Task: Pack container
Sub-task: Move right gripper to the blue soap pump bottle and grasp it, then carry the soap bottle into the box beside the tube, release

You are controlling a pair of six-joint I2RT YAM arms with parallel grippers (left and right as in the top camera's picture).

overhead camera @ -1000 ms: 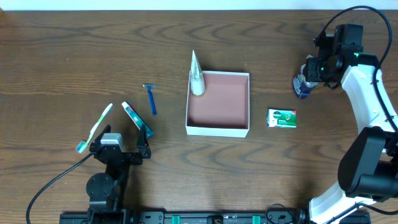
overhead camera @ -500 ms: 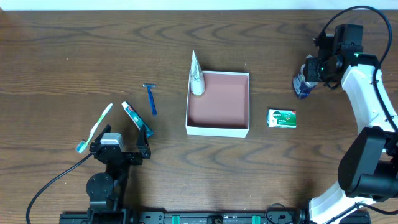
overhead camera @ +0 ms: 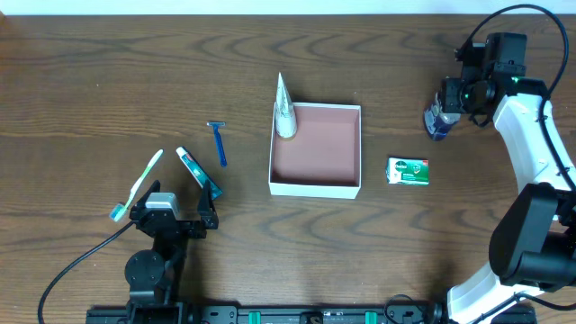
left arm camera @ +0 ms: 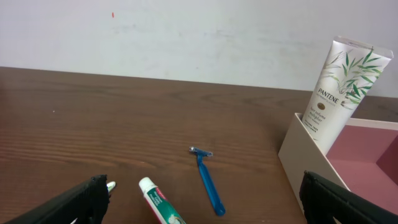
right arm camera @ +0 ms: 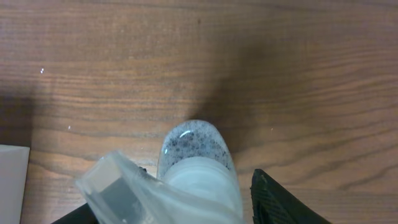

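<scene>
The container (overhead camera: 315, 187) is a square shallow box with white walls and a pink inside, at the table's middle; its near wall (left arm camera: 306, 155) shows in the left wrist view. A white Pantene tube (overhead camera: 284, 112) (left arm camera: 336, 87) leans upright in its back left corner. My right gripper (overhead camera: 448, 106) (right arm camera: 180, 210) stands open around a clear speckled pump bottle (overhead camera: 437, 122) (right arm camera: 198, 152) on the table at the far right, with a gap beside its right finger (right arm camera: 277, 200). My left gripper (overhead camera: 175, 219) (left arm camera: 205, 208) rests open at the front left, holding nothing.
Left of the container lie a blue razor (overhead camera: 219, 144) (left arm camera: 208, 183), a toothpaste tube (overhead camera: 197, 171) (left arm camera: 159, 203) and a toothbrush (overhead camera: 137, 186). A small green soap box (overhead camera: 408, 171) lies to the container's right. White wall runs behind the table's far edge.
The right gripper's jaws have spread wider around the pump bottle, and the wrist has shifted slightly. The bottle stays in place. The left arm has not moved.
</scene>
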